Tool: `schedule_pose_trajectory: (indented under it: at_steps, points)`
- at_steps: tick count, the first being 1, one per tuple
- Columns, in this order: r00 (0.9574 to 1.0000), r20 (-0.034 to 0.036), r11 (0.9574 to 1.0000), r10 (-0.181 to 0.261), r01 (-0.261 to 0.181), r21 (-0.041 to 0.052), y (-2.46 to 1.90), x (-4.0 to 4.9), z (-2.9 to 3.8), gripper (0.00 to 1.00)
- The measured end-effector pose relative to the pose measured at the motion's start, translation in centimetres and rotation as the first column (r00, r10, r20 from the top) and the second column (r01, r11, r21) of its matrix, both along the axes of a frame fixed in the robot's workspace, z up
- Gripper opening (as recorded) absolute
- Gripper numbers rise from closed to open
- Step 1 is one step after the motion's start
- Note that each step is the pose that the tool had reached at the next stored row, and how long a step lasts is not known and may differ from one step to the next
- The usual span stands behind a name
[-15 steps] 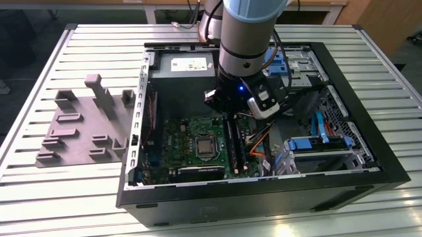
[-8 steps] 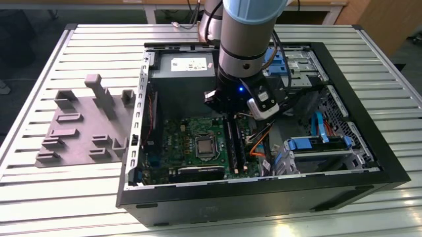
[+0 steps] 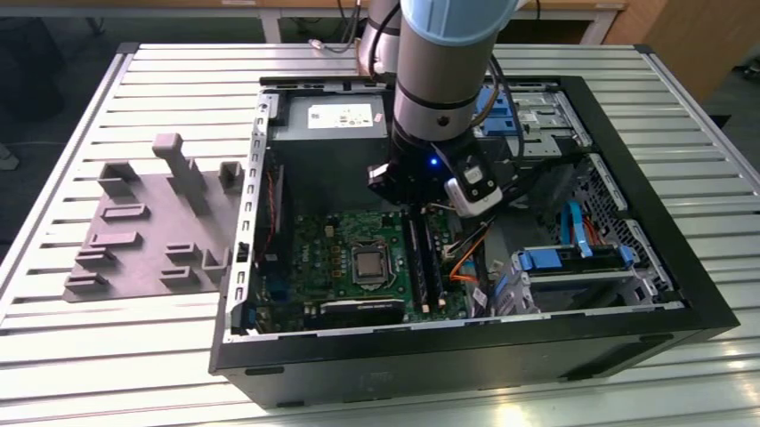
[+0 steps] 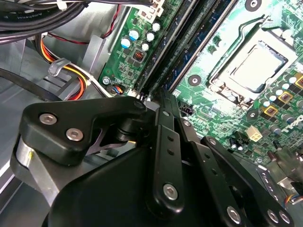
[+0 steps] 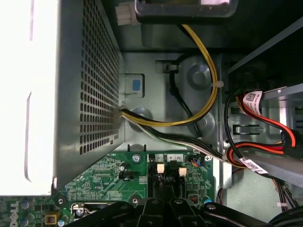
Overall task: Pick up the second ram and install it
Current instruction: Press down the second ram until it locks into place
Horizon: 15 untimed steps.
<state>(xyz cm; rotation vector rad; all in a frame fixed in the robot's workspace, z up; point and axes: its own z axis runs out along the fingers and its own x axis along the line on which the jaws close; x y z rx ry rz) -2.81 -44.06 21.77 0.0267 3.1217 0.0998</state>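
While lowered inside open black computer case (image 3: 665,294) on slatted metal desk (image 3: 142,356), black gripper (image 4: 161,101) is seen narrowed, fingers nearly together, directly over long black memory slots (image 4: 187,42). Second ram not made out; hold cannot be told. Slot axis runs away from fingertips.

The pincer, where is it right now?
In the exterior view, the pincer is inside the open computer case, right above the long memory slots beside the processor socket.

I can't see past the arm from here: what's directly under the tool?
Under the tool lie the long black memory slots on the green motherboard. The tool's linkage covers the slots' near end, so I cannot tell whether a stick sits there.
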Motion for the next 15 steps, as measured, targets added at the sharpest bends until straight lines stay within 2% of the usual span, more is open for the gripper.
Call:
schedule_pose_trajectory:
  at_steps: [8,15]
  points:
    - [1.0,0.0,1.0,0.0,0.0,-0.0004,-0.01,0.0,-0.24,0.11]
    - [1.0,0.0005,1.0,0.0,0.0,0.0006,0.0,0.0,-0.14,0.11]
